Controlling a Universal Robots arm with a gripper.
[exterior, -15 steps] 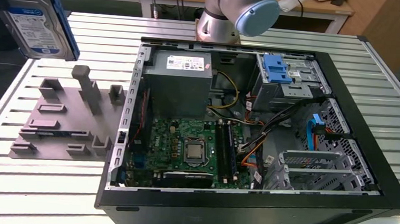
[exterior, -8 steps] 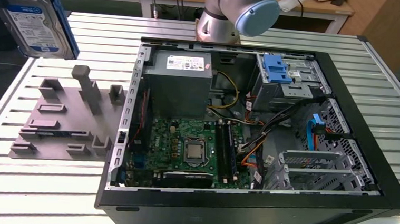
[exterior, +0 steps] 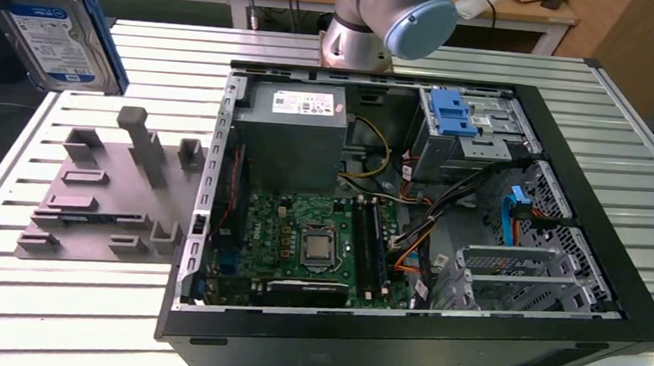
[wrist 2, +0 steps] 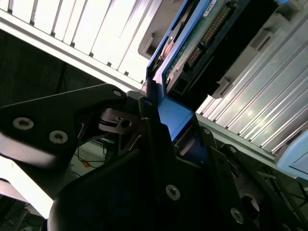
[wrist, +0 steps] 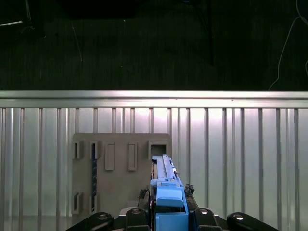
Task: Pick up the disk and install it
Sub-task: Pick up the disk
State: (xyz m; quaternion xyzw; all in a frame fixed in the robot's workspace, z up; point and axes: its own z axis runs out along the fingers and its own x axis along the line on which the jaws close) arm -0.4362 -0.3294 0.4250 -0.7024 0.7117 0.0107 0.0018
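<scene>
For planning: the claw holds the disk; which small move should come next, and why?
Probably carry the disk toward the exterior view's right, to the drive cage: the claw is shut on its blue frame, and it hangs clear of the grey fixture.

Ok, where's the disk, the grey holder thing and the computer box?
disk (exterior: 55, 30): exterior view, on its white-and-blue label.
grey holder (exterior: 101, 195): exterior view, on its flat base.
computer box (exterior: 409, 335): exterior view, on its black outer wall.
</scene>
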